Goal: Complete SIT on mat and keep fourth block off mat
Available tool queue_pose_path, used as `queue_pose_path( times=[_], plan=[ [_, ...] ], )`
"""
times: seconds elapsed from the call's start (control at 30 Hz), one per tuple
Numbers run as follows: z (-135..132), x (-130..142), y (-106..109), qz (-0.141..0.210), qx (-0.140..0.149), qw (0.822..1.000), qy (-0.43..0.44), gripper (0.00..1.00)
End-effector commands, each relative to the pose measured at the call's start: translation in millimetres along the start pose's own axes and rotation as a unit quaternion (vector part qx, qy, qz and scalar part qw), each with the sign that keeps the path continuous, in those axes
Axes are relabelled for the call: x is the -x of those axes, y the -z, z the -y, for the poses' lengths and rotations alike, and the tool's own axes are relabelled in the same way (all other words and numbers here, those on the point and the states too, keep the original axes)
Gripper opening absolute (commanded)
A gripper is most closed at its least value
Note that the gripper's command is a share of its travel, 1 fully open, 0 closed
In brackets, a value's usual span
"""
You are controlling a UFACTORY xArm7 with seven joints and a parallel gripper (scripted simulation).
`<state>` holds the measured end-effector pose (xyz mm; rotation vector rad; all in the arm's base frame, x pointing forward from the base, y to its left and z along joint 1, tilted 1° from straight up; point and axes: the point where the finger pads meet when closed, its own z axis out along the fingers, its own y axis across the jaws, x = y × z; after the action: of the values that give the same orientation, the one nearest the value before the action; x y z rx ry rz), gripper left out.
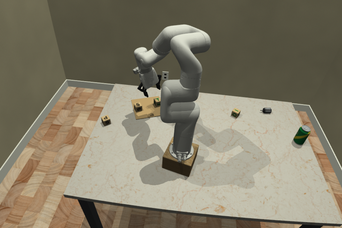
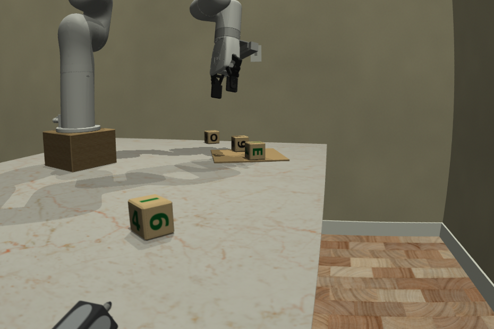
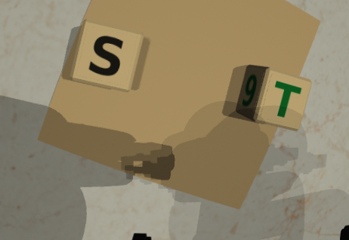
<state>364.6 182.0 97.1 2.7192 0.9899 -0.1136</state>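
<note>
The claw (image 1: 152, 90) (image 2: 224, 89) hangs wide open and empty above the mat (image 1: 138, 114) (image 2: 275, 154) (image 3: 189, 53), S (image 1: 137, 106) (image 2: 239, 143) (image 3: 107, 56) and T (image 1: 157, 101) (image 2: 255, 150) (image 3: 285, 100) kept apart, probably leaving room for I (image 1: 235, 113) (image 2: 150, 217), which waits off to the right on the worktop (image 1: 220, 170) (image 2: 239, 237) (image 3: 23, 11). The wrist view shows T near the mat's edge, perhaps overhanging; the arm hides that side from above

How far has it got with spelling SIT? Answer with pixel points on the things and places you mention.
Early on. The S block (image 1: 137, 106) (image 2: 239, 143) (image 3: 107, 56) and T block (image 1: 157, 101) (image 2: 255, 150) (image 3: 285, 100) show their letters on top, at the mat (image 1: 147, 113) (image 2: 275, 154) (image 3: 181, 53), with a gap between. The open pincer (image 1: 152, 91) (image 2: 224, 91) holds nothing. Left: bring the I block (image 1: 235, 113) (image 2: 151, 217), close the row, get the T fully on; the P block (image 1: 105, 120) (image 2: 211, 136) is already off.
</note>
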Motion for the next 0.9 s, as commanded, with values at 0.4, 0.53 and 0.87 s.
queue_pose_path(
  times=[0.4,0.53,0.87],
  plan=[
    [228,-36,20,-0.088,-0.079,0.991,0.064,1.00],
    [243,-33,22,-0.092,-0.087,0.990,0.068,1.00],
    [243,-33,22,-0.092,-0.087,0.990,0.068,1.00]
  ],
)
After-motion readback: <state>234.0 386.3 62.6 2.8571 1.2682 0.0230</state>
